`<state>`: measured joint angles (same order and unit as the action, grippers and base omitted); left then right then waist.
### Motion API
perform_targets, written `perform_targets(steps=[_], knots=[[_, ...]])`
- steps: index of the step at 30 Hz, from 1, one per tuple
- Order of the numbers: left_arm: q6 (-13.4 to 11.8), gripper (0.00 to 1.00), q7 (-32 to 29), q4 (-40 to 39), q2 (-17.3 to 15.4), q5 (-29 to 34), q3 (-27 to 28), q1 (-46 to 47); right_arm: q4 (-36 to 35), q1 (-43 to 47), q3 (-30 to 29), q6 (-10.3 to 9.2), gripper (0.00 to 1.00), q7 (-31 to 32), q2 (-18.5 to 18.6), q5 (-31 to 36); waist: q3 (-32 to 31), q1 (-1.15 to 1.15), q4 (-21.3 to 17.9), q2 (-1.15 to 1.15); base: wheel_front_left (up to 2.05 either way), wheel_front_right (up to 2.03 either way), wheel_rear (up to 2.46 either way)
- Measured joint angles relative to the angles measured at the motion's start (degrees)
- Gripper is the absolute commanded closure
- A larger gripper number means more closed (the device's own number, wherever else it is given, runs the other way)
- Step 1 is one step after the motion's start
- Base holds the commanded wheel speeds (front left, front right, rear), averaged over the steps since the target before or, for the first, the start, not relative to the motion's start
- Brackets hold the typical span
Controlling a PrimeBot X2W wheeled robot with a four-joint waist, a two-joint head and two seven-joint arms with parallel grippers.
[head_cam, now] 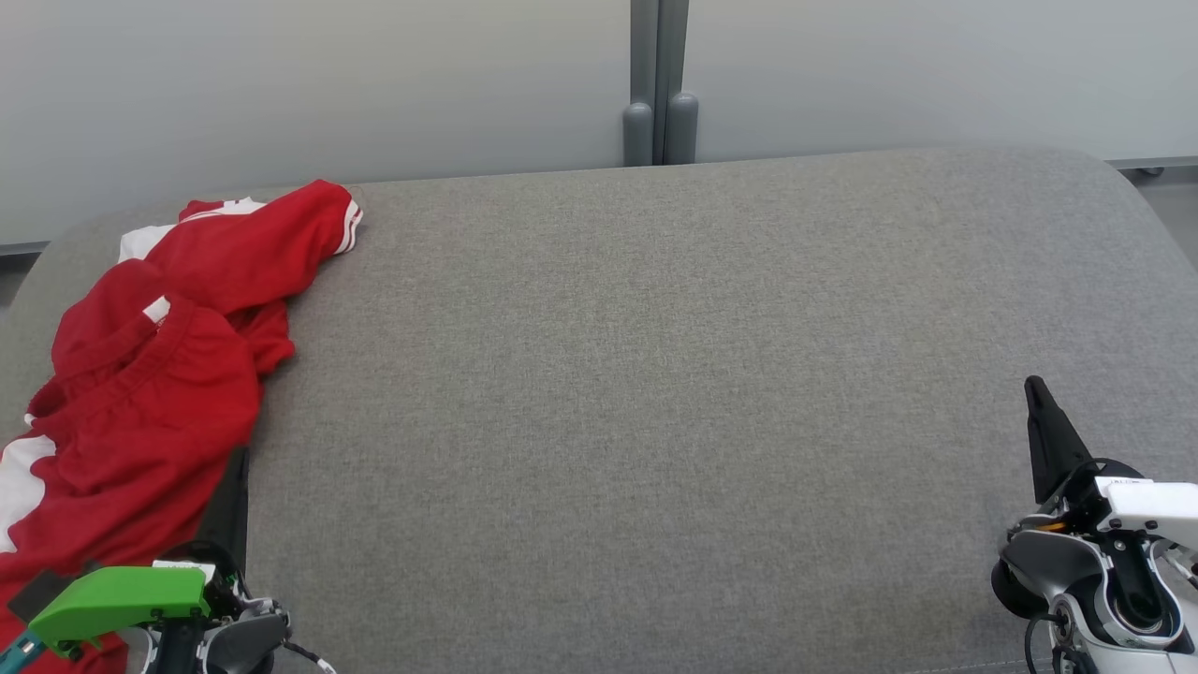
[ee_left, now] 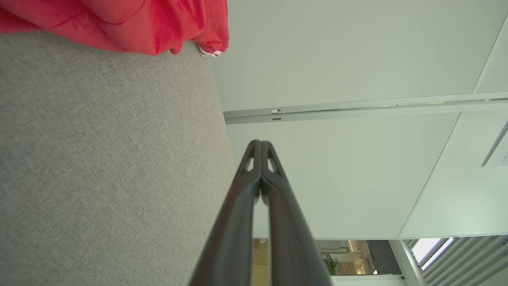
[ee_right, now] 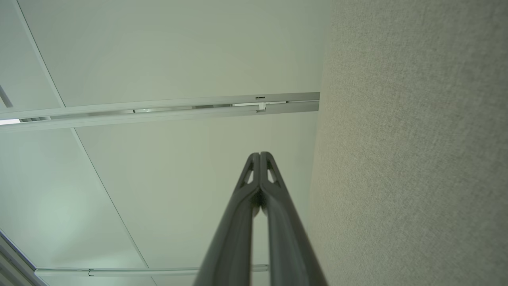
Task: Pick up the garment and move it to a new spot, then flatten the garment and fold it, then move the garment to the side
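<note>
Hugging the left edge, garment (head_cam: 150,374) leaves cushion (head_cam: 655,393) bare rightward; left gripper (ee_left: 260,147), right gripper (ee_right: 260,158) closed, apparently empty.

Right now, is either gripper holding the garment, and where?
Neither. The left gripper and right gripper are shut on nothing; the garment lies loose on the grey surface.

**CLEARANCE: WORK SURFACE**

The grey fabric-covered padded surface (head_cam: 655,421) offers free passage across its centre and right side. 1 obstacle is present: the crumpled red garment with white trim (head_cam: 150,393), heaped along the left edge from far corner to near edge. The far side is bounded by pale wall panels (head_cam: 328,84).
</note>
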<state>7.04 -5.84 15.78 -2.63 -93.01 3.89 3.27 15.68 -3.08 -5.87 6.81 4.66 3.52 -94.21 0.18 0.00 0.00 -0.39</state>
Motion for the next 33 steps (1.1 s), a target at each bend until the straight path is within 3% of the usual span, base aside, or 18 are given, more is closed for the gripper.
perform_targets(steps=[33], knots=[[0.0,1.00,0.0,0.0,0.0,0.0,0.0,0.0,0.0,0.0,-0.1,0.00,1.00,0.0,0.0,0.0,0.0,0.00,0.0,0.00,0.00,0.00,0.00]])
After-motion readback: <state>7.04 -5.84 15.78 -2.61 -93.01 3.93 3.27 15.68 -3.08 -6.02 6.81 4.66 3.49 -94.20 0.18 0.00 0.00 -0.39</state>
